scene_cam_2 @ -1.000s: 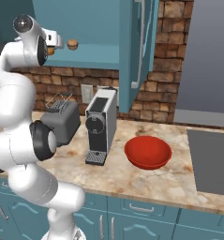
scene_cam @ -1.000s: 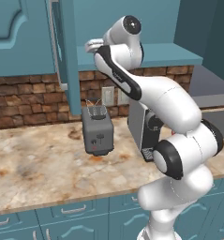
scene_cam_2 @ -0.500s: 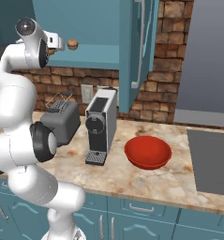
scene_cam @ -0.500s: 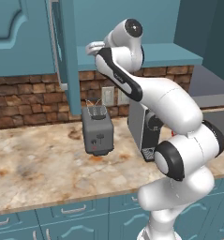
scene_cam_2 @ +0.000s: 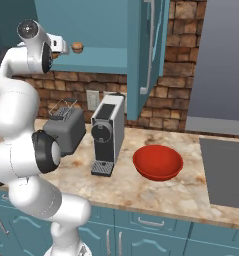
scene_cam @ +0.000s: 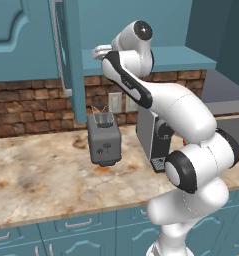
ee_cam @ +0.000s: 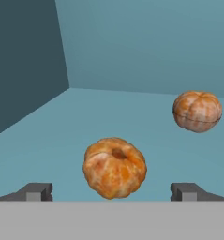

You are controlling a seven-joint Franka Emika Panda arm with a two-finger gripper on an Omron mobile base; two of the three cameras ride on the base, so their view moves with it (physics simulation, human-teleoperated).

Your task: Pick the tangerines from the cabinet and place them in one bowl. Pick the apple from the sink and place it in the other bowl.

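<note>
Writing: no brand, label or lettering can be read on any thing here.
Gripper: in the hand view the gripper (ee_cam: 111, 192) is spread wide, its two small dark fingertips (ee_cam: 36, 192) far apart at the bottom, gripping nothing. From the right base view its white hand (scene_cam_2: 58, 45) reaches into the cabinet at shelf height.
Tangerines: two lie on the flat teal shelf (ee_cam: 48, 140) of the cabinet. The nearer tangerine (ee_cam: 115, 167) sits between the fingertips, a little ahead of them, touching neither; it is plain orange, lumpy, segmented, with a dark dimple on top. The farther tangerine (ee_cam: 197, 111) lies up and to the right, well apart from the first, paler with whitish streaks. In the right base view one small brown-orange fruit (scene_cam_2: 77, 47) shows just beside the hand.
Cabinet: teal-blue wall cabinet (scene_cam_2: 103, 30), smooth matte inside, its door (scene_cam_2: 143, 50) swung open edge-on.
Hidden: the arm covers much of the coffee machine (scene_cam: 153, 140) in the left base view.
Red bowl: smooth, rounded, shallow bowl (scene_cam_2: 157, 162) on the mottled stone counter (scene_cam_2: 181, 192), right of the coffee machine.
Toaster: dark grey boxy toaster (scene_cam: 104, 141) with wire racks raised, before a brick backsplash (scene_cam: 26, 105).
</note>
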